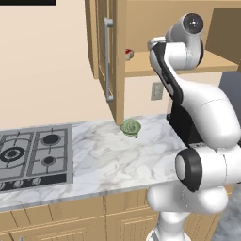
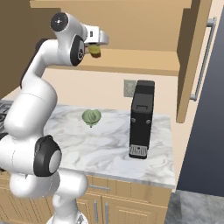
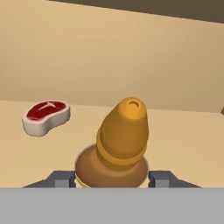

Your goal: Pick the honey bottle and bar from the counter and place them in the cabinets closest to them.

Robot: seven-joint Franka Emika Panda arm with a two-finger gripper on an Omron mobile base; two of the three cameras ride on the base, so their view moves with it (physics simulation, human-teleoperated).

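Inside the open cabinets [image 1: 141, 66], the hand [image 3: 111, 179] pinches the honey bottle [image 3: 120, 144] over the shelf (steak [image 3: 46, 116] lies nearby).

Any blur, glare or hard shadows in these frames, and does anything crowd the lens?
Left base view: even flat light, soft focus, the arm blocks the right side. Right base view: no glare, faint shadow under the coffee machine. Hand view: the honey bottle looms large between the fingertips, the red-and-white piece behind reads clearly.

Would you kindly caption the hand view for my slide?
Gripper holding the honey bottle over the cabinet shelf, beside a red-and-white item.
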